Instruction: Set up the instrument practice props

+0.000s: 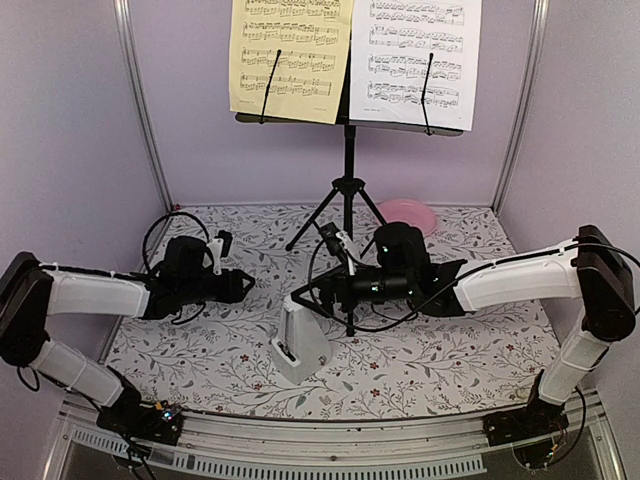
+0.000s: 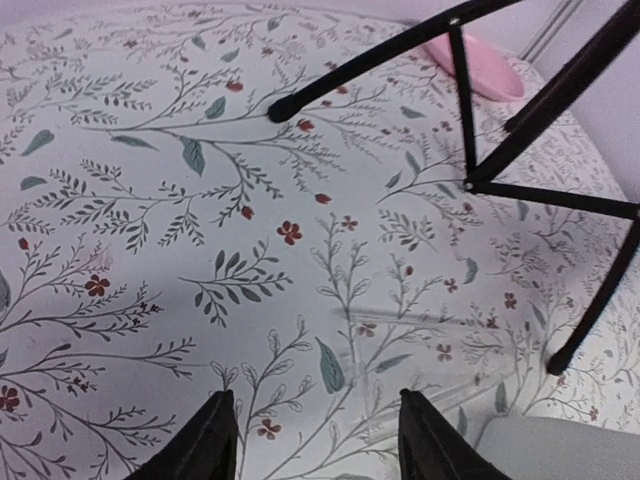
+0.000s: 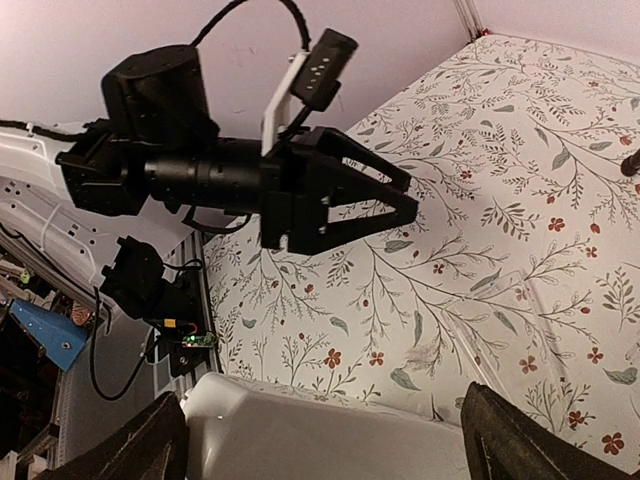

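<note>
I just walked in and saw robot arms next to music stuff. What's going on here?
Two robot arms are setting up music practice. The music stand is already up at the back, with the yellowish page and white page on it. The right gripper is open by the top of the little metronome, not squeezing it. The left gripper is open and empty, nearby.

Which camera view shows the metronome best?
The top external view: the whole metronome stands there on the table. The left wrist view catches only a grey corner of it; the right wrist view shows one pale face, cut off by the frame's bottom edge.
</note>
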Robot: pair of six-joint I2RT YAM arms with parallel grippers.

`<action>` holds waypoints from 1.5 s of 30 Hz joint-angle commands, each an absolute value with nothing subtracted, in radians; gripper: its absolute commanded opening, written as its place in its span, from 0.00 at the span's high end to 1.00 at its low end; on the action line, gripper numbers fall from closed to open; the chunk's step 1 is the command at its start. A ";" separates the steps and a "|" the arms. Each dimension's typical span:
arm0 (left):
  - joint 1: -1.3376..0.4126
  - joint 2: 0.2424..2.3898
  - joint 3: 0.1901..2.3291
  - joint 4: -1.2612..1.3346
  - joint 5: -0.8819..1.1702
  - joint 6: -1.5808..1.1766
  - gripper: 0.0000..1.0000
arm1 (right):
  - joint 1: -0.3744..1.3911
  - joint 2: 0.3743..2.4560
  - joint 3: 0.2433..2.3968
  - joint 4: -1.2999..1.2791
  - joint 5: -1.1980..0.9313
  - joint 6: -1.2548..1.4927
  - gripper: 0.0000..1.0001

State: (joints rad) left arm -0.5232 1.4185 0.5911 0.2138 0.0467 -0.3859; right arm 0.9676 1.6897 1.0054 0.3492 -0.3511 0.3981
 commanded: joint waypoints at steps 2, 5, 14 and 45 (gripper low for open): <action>-0.642 1.168 0.418 0.375 0.099 -0.337 0.46 | 0.965 1.691 1.006 0.233 -0.343 0.354 0.04; -0.718 1.020 0.306 0.439 0.121 -0.311 0.51 | 0.965 1.679 1.008 0.232 -0.350 0.353 0.04; -0.885 0.699 0.114 0.523 0.075 -0.232 0.60 | 0.974 1.659 1.008 0.233 -0.373 0.349 0.04; -0.826 1.166 0.179 0.531 -0.006 -0.325 0.59 | 1.027 1.762 0.826 0.373 -0.328 0.525 0.51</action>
State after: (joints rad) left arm -0.8371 1.1099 0.1440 0.4961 -0.0273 -0.3115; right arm 1.0233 1.7061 0.7662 0.3058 -0.3519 0.4931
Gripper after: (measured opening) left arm 0.422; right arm 0.511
